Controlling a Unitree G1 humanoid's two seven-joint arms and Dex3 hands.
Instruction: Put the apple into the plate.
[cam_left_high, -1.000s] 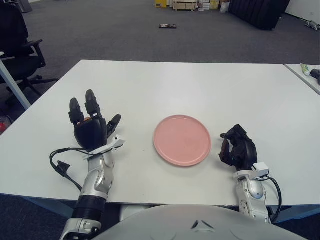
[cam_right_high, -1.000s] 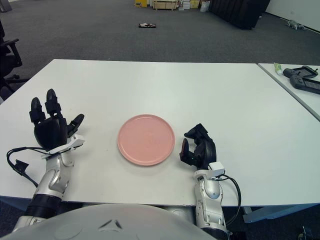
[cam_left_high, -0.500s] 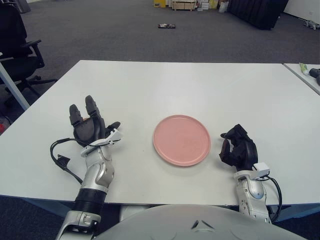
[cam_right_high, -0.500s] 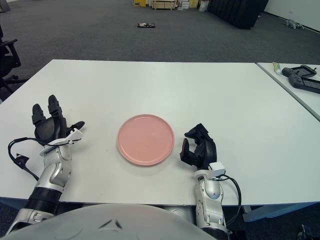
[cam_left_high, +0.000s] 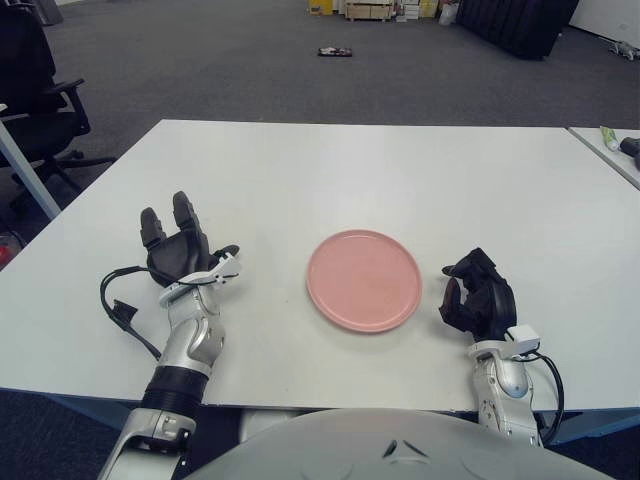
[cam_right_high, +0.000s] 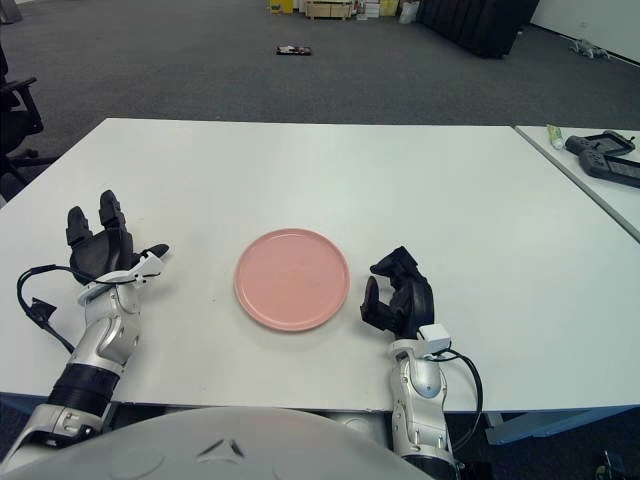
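On the white tabletop (cam_left_high: 400, 170) the pink plate (cam_left_high: 363, 279) lies bare, so the task looks undone: left of it the left robot hand (cam_left_high: 178, 250) hides any apple, grip unclear; right of it the right robot hand (cam_left_high: 478, 303) curls empty.

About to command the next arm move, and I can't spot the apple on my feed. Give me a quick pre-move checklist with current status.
1. Apple in view: not ok. None shows in either eye view; it may be hidden behind the left hand.
2. Left hand holding something: cannot tell. Its palm faces away from the camera.
3. Plate free to receive: ok. Nothing lies on it.
4. Path from left hand to plate: ok. Only bare table between them.
5. Right hand clear of the plate: ok. It is curled, holds nothing and sits apart from the plate's right edge.
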